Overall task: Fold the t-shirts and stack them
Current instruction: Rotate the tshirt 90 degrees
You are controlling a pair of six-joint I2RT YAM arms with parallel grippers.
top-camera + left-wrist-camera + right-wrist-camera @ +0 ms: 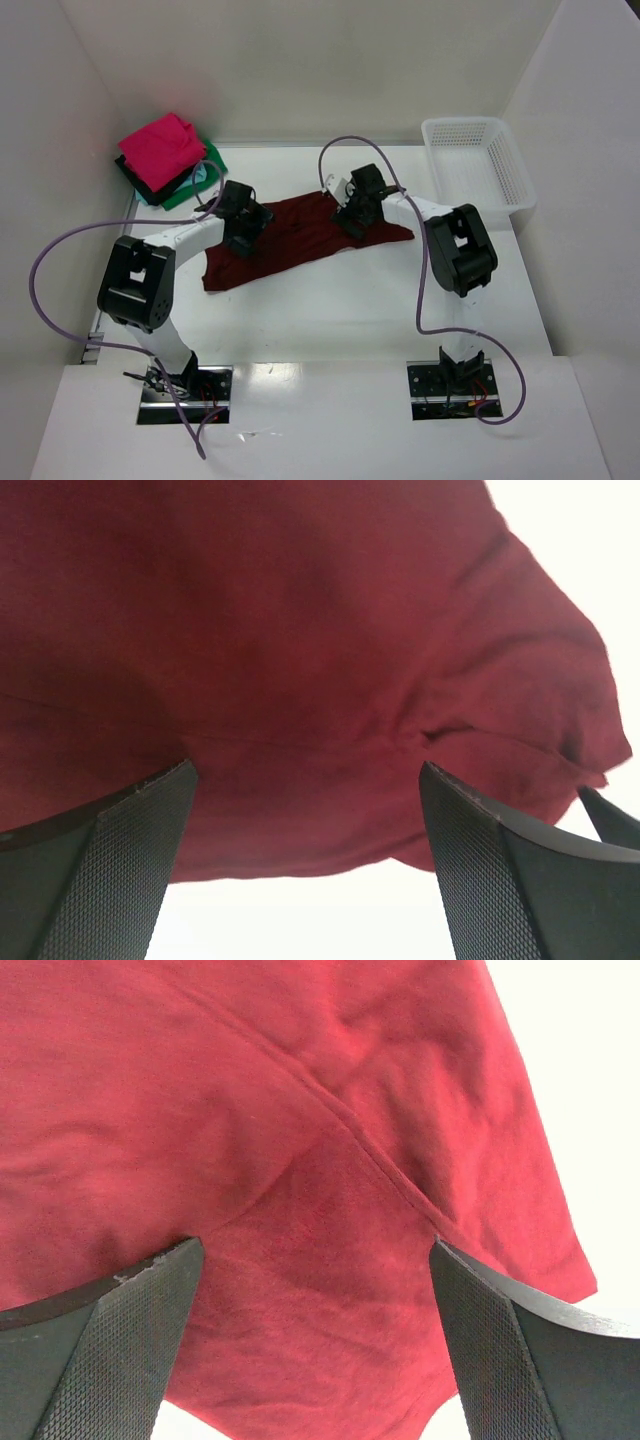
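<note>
At the bottom of the overhead frame we see the 2 arm bases [185, 385] bolted to the near edge of the white bench [330, 315], with purple cables [45, 255] looping off each arm.

Above them, in the middle of the frame, the maroon t-shirt [300, 240] lies spread and rumpled on the bench. It runs as a slanted band from lower left to upper right. Both arms reach in over it.

The left pincer [243, 222] hangs over the shirt's left part. In its wrist view the 2 textured fingers [130, 860] stand wide apart at the lower corners of the frame, and creased maroon cloth fills the gap and most of the frame. Nothing is pinched between them.

The right pincer [357, 208] sits over the shirt's upper right part. In its wrist view the fingers [500, 1360] are likewise wide apart (a seam of the shirt runs diagonally between them), and they grip nothing. We cannot tell whether either pincer's fingertips touch the cloth.

At the upper left of the overhead frame, well apart from the maroon shirt, we find a folded stack. A bright pink t-shirt [160, 145] lies on top, with a black t-shirt [140, 180] and a green t-shirt [190, 192] showing beneath it.

At the upper right stands a white mesh basket [480, 165].
</note>
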